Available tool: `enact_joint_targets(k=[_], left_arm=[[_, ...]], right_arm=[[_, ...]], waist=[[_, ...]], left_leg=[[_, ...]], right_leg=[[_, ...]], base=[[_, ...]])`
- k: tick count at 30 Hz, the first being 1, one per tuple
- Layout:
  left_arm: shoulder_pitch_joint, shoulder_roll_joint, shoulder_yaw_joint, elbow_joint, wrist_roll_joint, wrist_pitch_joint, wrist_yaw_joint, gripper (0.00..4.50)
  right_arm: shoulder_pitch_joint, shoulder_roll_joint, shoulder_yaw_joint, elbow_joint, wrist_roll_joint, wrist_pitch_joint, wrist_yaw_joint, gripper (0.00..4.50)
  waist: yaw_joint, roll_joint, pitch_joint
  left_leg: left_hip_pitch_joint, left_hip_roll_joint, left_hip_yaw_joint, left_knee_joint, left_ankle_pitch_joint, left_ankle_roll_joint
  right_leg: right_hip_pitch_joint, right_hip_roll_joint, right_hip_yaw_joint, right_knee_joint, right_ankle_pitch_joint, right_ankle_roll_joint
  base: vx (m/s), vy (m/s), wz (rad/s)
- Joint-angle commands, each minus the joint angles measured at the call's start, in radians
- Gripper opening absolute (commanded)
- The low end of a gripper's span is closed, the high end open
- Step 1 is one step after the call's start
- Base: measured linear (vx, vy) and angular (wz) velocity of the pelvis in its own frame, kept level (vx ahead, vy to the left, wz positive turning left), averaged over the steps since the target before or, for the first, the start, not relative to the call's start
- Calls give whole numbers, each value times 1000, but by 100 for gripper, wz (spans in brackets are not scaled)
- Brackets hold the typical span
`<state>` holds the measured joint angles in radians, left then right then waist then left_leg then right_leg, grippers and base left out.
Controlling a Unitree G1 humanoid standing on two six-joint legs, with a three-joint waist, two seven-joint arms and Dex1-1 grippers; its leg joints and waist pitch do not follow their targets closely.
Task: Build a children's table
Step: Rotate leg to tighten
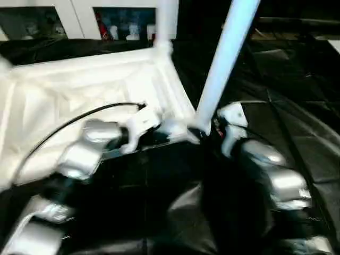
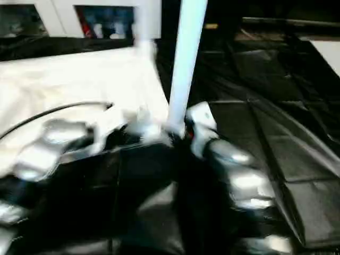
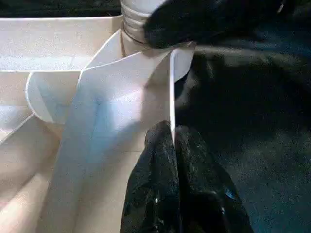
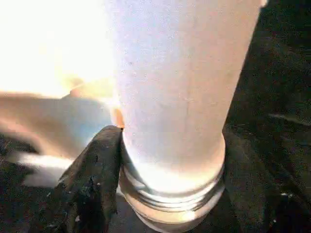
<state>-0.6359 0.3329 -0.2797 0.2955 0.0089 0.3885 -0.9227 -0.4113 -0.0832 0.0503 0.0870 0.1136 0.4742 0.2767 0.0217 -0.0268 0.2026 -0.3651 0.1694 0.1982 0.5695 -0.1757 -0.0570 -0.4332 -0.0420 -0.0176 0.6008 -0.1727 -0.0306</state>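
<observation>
Threading a white table leg (image 1: pixel 226 58) into the near corner socket (image 3: pixel 146 34) of the upturned tabletop (image 1: pixel 64 101), at centre frame. Left gripper (image 3: pixel 172 145) pinched tight on the tabletop's side wall; right gripper (image 4: pixel 160 174) clasped around the leg's threaded base. Best kept upright, turned gently, rim held steady. Another leg (image 1: pixel 166 21) already standing at twelve o'clock. Black floor covering (image 1: pixel 297 127) at three o'clock, cabinet (image 1: pixel 74 16) behind at eleven; nothing seemingly blocking.

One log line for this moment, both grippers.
left gripper: pinching tabletop rim | right gripper: around leg base at corner socket
</observation>
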Motion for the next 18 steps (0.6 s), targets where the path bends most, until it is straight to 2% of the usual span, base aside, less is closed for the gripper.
enact_joint_targets(k=[1,5,7,9,10,11,12,14,18], left_arm=[[8,-70,-74,70,21,38,48,0],[-31,-140,-85,147,54,39,124,0],[-38,-148,-87,158,62,34,129,0],[-40,-149,-87,158,66,31,129,0],[-38,-137,-91,150,70,27,116,0],[-37,-133,-92,147,71,24,112,0],[-33,-120,-93,139,76,19,103,0],[-26,-105,-95,127,80,15,88,0],[-10,-70,-90,98,79,7,48,0]], right_arm=[[5,70,49,69,-18,44,-79,266],[-5,128,91,107,-67,16,-144,266],[-4,134,101,101,-69,15,-132,266],[3,135,104,81,-60,12,-101,266],[14,136,92,46,-30,9,-80,266],[16,136,87,39,-22,9,-77,301],[17,136,68,23,-14,14,-84,322],[17,125,54,9,-14,18,-88,336],[12,55,48,-23,-36,20,-61,382]], waist=[[-1,6,-61],[5,6,-59],[6,3,-55],[4,2,-54],[6,2,-60],[8,2,-63],[10,2,-67],[7,3,-65],[7,4,-68]], left_leg=[[17,49,-35,-73,-243,-5],[26,48,-35,-78,-286,-5],[32,49,-38,-81,-334,-3],[35,47,-46,-87,-376,-3],[31,48,-47,-90,-350,5],[30,49,-46,-91,-328,11],[27,51,-42,-92,-279,24],[21,52,-40,-94,-266,28],[18,53,-37,-91,-246,32]], right_leg=[[39,-94,51,-100,-493,-130],[31,-94,50,-109,-509,-103],[25,-96,51,-116,-567,-84],[27,-100,47,-124,-647,-53],[33,-104,49,-123,-625,-50],[35,-105,50,-122,-595,-52],[37,-103,52,-115,-506,-70],[39,-99,50,-107,-429,-102],[46,-102,52,-100,-367,-136]], base=[[0,0,0],[0,0,0],[0,0,0],[0,0,0],[0,0,0],[0,0,0],[0,0,0],[0,0,0],[0,0,0]])
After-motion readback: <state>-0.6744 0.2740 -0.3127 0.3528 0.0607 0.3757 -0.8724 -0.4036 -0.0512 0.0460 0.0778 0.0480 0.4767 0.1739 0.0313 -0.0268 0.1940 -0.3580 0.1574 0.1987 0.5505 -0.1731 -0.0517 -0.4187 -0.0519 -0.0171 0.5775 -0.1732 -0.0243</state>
